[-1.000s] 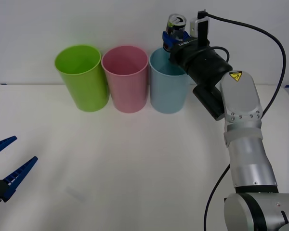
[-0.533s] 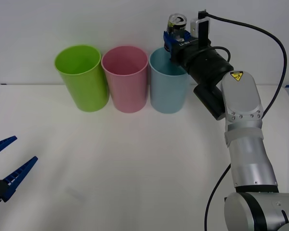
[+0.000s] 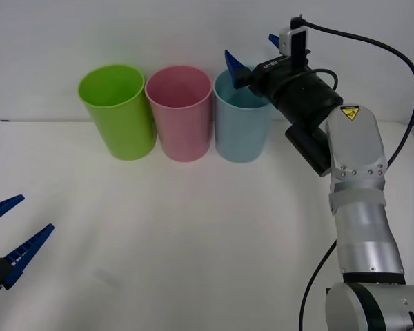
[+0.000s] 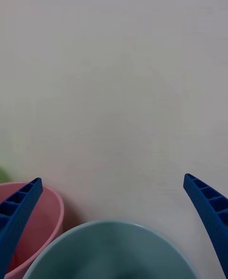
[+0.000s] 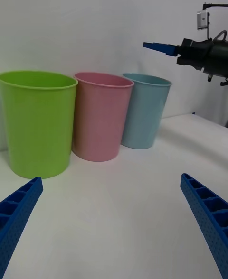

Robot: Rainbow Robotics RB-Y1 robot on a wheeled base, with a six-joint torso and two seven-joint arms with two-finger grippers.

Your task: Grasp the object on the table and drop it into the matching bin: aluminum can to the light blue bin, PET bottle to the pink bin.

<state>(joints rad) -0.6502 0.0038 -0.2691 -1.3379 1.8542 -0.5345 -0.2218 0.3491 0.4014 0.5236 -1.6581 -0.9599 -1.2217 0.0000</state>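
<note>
1. Our right gripper (image 3: 252, 54) hangs above the rim of the light blue bin (image 3: 240, 131), fingers spread wide with nothing between them. The can is not visible in our views; we judge it has gone into the blue bin, though we cannot see the bin's bottom to confirm.
2. The wrist camera looks down between the two blue fingers (image 4: 16, 217) at the blue bin's mouth, with the pink bin (image 3: 180, 117) touching or just beside it.
3. Our left gripper (image 3: 7, 241) waits well above the near left edge of the table (image 3: 193, 241), fingers apart and empty.
4. Step in hand, as we judge it: release done, withdrawal next. To do it well, we should lift straight up before swinging back, so a finger does not catch the blue rim and tip the bin.
5. Edges: the green bin (image 3: 119, 110), pink and blue bins stand in a tight row near the far table edge, against the wall.
6. Open room: the white tabletop before the bins is bare, so the retreat path toward us looks free.
</note>
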